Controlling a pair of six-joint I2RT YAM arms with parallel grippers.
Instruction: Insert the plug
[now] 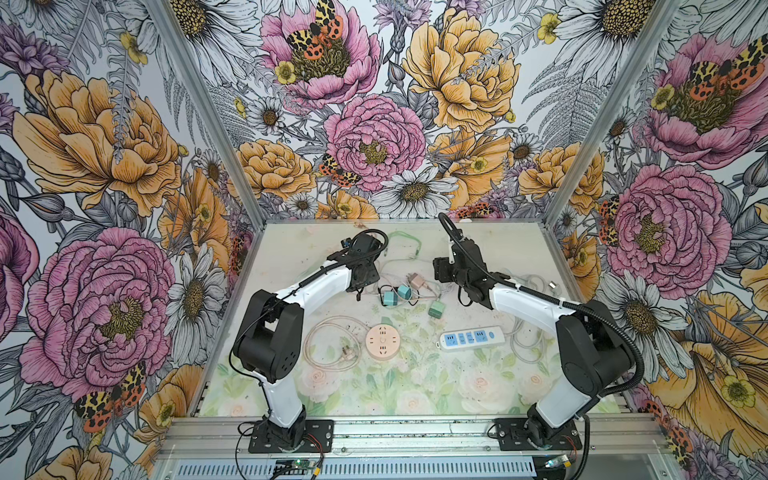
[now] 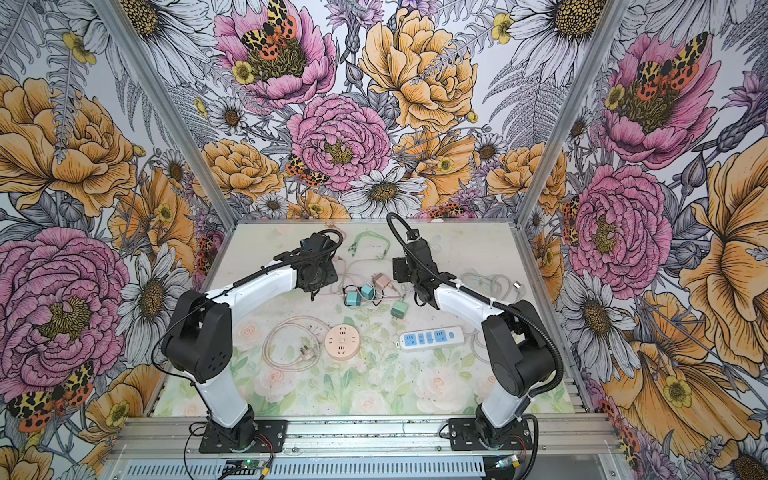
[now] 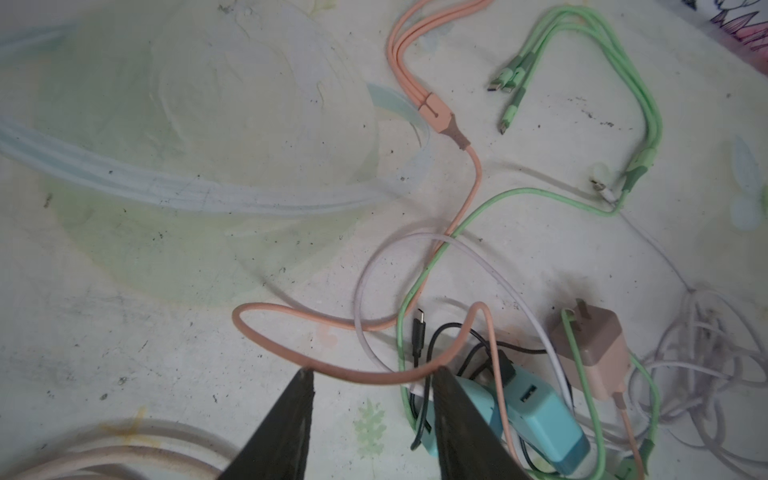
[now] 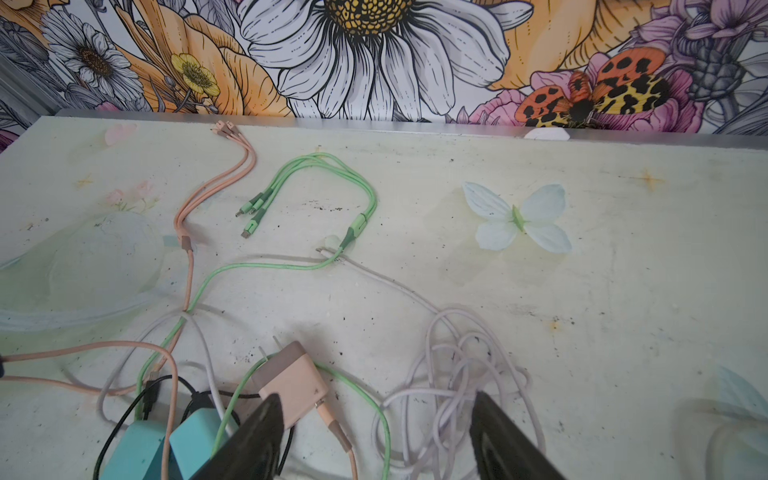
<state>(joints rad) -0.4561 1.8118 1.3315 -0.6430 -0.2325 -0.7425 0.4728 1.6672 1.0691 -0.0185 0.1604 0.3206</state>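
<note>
Well, nothing is inserted yet. Nearest you on the bench (image 1: 415,399), the white power strip (image 1: 471,338) and the round pink socket (image 1: 382,341) both lie with every outlet bare, so pick-up, carry and insertion are all left.

Beyond them, your left end effector (image 3: 376,390) stands partly apart and holds nothing. An orange cable (image 3: 361,376) lies across the bench at its fingertips, with the teal adapters (image 3: 544,419) just beside one finger.

Your right end effector (image 4: 378,424) is spread wide and empty. The pink charger plug (image 4: 286,382), probably the one meant though I can't be sure, lies with its prongs toward the far side. It is just beside one right finger, not between the two.

Farthest back lies the orange cable's connector end.
</note>
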